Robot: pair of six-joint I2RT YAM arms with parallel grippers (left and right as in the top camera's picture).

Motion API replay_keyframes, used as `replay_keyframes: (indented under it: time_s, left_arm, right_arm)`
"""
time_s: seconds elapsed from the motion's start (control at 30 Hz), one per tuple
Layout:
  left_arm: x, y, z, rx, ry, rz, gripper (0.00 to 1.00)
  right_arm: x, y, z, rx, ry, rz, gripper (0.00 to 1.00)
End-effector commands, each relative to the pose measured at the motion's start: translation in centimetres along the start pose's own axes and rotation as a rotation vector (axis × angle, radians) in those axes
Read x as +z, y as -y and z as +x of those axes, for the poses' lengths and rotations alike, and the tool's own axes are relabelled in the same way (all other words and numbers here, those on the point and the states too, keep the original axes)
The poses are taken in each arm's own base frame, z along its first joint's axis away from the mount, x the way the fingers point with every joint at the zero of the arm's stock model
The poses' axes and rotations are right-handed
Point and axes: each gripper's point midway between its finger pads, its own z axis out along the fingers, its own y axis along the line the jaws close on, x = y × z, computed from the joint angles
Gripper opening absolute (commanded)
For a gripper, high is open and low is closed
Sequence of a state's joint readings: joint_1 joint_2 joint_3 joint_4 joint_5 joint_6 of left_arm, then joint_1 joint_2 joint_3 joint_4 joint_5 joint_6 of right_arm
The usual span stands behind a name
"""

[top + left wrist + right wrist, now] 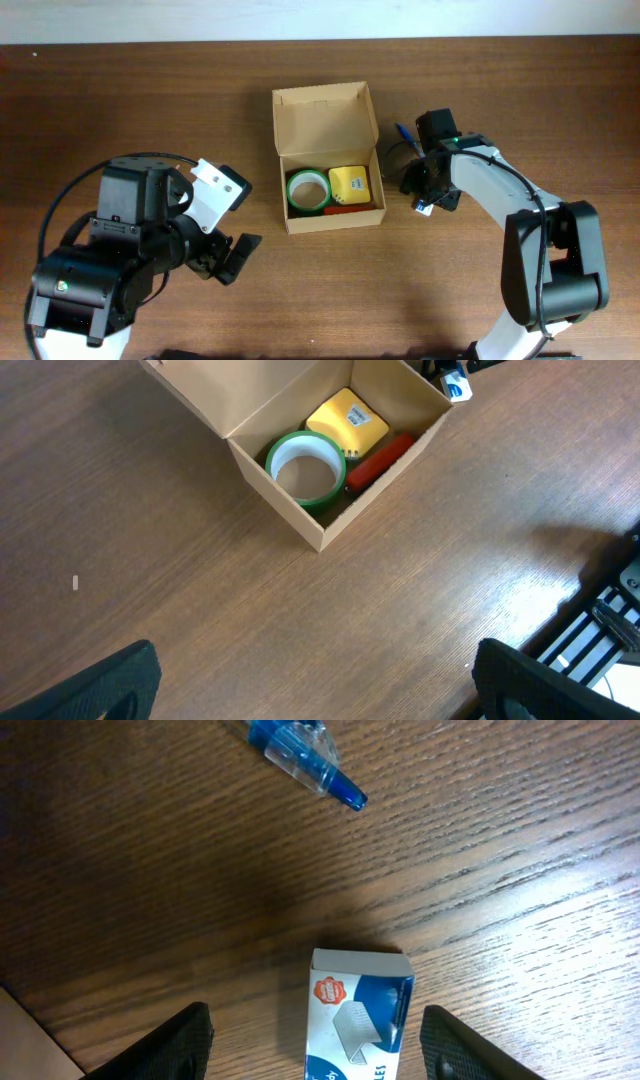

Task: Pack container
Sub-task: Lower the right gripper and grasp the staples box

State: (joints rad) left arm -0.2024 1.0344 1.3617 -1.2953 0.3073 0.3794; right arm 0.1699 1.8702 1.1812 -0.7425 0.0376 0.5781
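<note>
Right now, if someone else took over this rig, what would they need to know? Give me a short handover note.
Left gripper: open, empty, off to the left of the container.
Right gripper: open, low over the small white-and-blue box on the table right of the container, one finger on each side, not gripping.
Container: flap lid open.
Done: green tape roll, yellow item and red item are inside.
Left: the white-and-blue box and the blue pen near it lie outside. They likely go in next, then the lid gets closed.
</note>
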Motion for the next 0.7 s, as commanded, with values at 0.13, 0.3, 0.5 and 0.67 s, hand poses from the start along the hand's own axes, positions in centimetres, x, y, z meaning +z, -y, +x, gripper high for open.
replay_keyframes:
  time_s: [0.13,0.3,0.5,0.67]
  left_arm:
    - [-0.3,-0.1,-0.4,0.020,0.013,-0.005,1.00]
    - [-0.3,-0.1,-0.3,0.020,0.013,-0.005,1.00]
    - [-0.3,-0.1,-0.4,0.020,0.013,-0.005,1.00]
    - [-0.3,-0.1,-0.3,0.020,0.013,-0.005,1.00]
  right_arm:
    - [1.7,0.3,0.7,-0.030,-0.036,0.020,0.68]
    - [1.9,0.3,0.8,-0.043,-0.036,0.017,0.68]
    - [2.6,-0.3,1.3,-0.051,-0.043,-0.032,0.67]
    - [3.0,-0.3,1.6,-0.051,-0.045,-0.043,0.61]
